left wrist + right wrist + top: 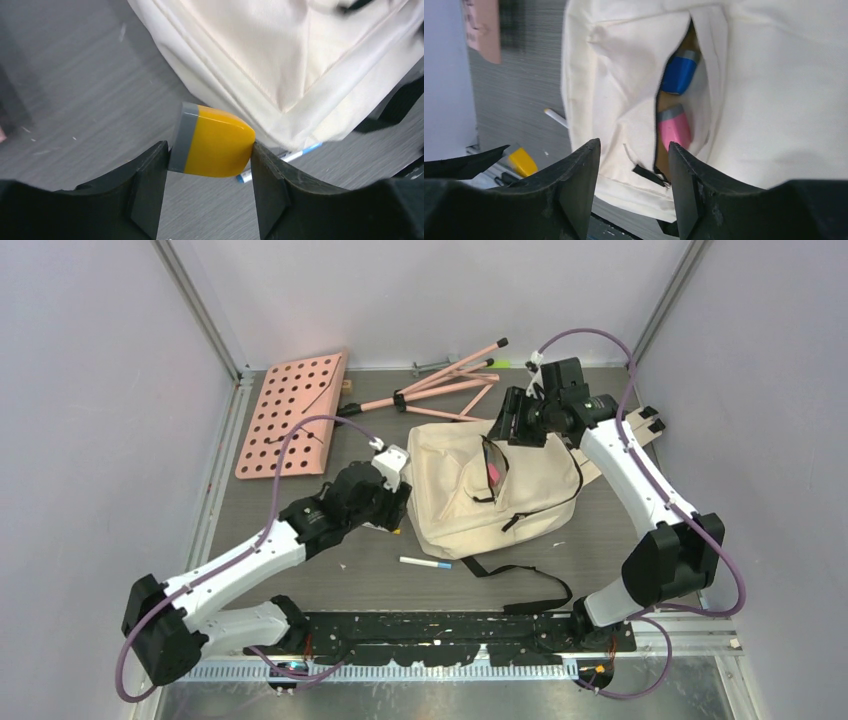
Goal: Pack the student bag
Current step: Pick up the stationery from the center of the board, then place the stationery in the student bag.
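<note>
The student bag point(455, 500) lies flat mid-table; it is cream cloth with black zippers. Its front pocket is unzipped, with a blue item point(679, 72) and a pink item point(674, 127) inside; the pink item also shows from above point(494, 475). My left gripper point(207, 150) is shut on a yellow block with a grey end point(215, 145), held above the table at the bag's left edge point(280, 60). From above, the left gripper point(395, 515) hovers just off the bag's left side. My right gripper point(634, 147) is open and empty, hovering over the pocket opening point(505, 425).
A white pen with a blue cap point(425, 563) lies in front of the bag. A black strap point(520, 585) trails toward the near edge. A pink pegboard point(290, 415) and a pink folding stand point(440, 385) lie at the back. Grey walls close in both sides.
</note>
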Robot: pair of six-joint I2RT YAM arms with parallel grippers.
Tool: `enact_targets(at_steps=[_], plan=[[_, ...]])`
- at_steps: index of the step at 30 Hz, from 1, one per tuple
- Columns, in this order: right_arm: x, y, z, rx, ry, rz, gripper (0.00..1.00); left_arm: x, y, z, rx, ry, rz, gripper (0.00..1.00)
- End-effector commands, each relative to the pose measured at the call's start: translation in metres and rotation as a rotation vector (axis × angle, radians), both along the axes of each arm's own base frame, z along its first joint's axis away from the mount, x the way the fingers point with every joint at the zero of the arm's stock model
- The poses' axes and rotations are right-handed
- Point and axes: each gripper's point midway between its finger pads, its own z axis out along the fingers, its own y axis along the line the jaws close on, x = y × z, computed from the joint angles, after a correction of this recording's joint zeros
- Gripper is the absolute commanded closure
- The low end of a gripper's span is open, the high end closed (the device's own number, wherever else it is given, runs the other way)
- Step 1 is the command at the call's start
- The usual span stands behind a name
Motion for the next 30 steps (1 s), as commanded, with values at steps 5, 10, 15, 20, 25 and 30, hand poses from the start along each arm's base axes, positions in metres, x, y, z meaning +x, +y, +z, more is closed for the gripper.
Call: enact_targets(at_steps=[5,10,15,20,25,30], plan=[[-0.012,0.056,0.080,0.301,-0.032,0.263,0.41,0.031,-0.045,0.113,-0.265,-0.160,0.009,0.64],[-0.032,0.081,0.099,0.457,0.048,0.405,0.42,0.038,-0.076,0.143,-0.404,-0.168,-0.042,0.64],[-0.060,0.095,0.097,0.484,0.136,0.521,0.45,0.036,-0.095,0.161,-0.504,-0.166,-0.091,0.64],[-0.073,0.107,0.097,0.521,0.159,0.567,0.45,0.032,-0.098,0.167,-0.529,-0.159,-0.115,0.64],[-0.075,0.114,0.091,0.538,0.195,0.587,0.45,0.032,-0.098,0.174,-0.547,-0.173,-0.112,0.66],[-0.081,0.123,0.084,0.548,0.236,0.645,0.45,0.035,-0.101,0.181,-0.556,-0.183,-0.114,0.66]])
